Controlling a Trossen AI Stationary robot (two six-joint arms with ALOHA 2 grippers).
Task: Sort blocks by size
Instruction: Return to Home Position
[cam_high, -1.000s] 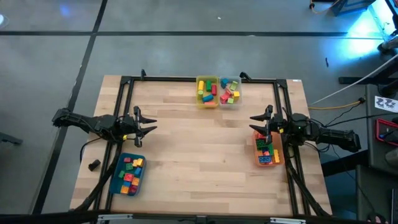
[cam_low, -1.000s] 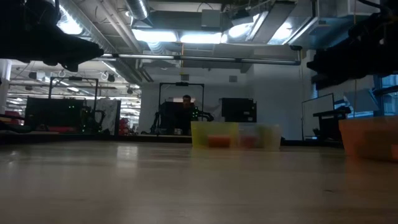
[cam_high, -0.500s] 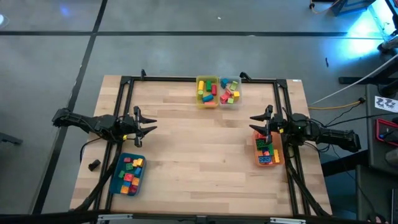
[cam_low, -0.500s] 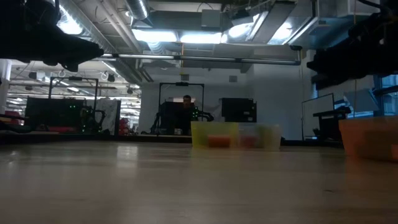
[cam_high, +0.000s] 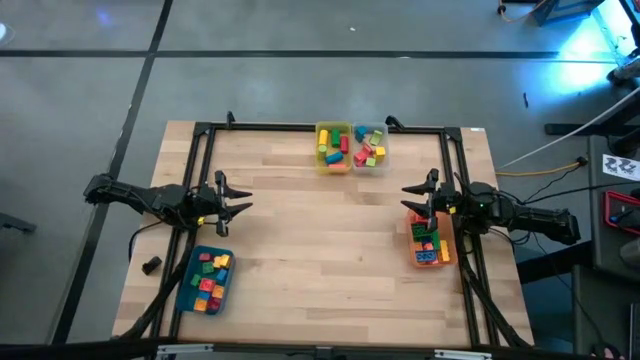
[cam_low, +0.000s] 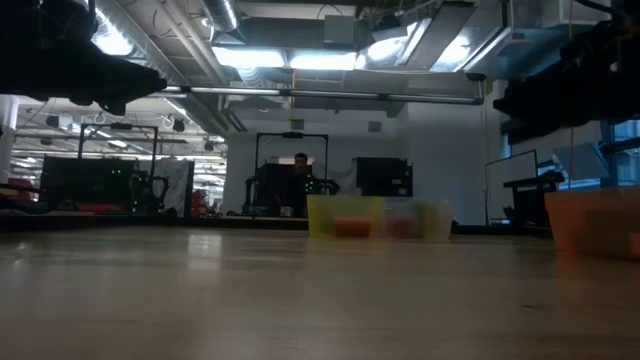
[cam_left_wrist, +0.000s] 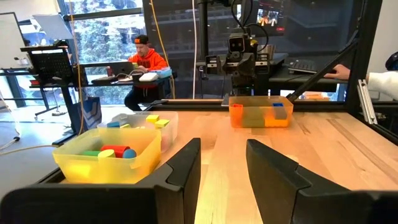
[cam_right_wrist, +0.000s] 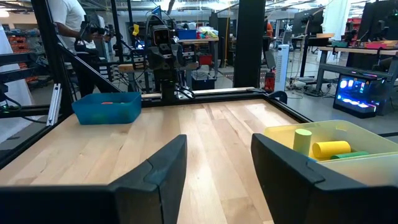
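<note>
Blocks (cam_high: 208, 280) in red, yellow, green, blue and orange all lay inside four bins, and none showed loose on the bare tabletop (cam_high: 310, 235). The left jaws, at the end of the left arm (cam_high: 150, 197), were spread apart and held nothing. The blue bin (cam_high: 189, 290) sat near them, on their side of the tabletop, with a heap of blocks in it. The right jaws, on the right arm (cam_high: 520, 217), were likewise parted and empty. They hung just over the far end of the orange bin (cam_high: 446, 246), which was well filled. The yellow bin (cam_high: 320, 150) and the clear bin (cam_high: 381, 141) stood touching side by side at the far edge, between the two sets of jaws and well apart from both.

By my judgement the sorting itself was done, since each block seen had a bin (whether every one had landed with others of its own size could not be told from these views). Only the arms' settling to rest seemed left. A person (cam_left_wrist: 146, 59) in an orange top sat at a desk beyond the tabletop, taking no part.
</note>
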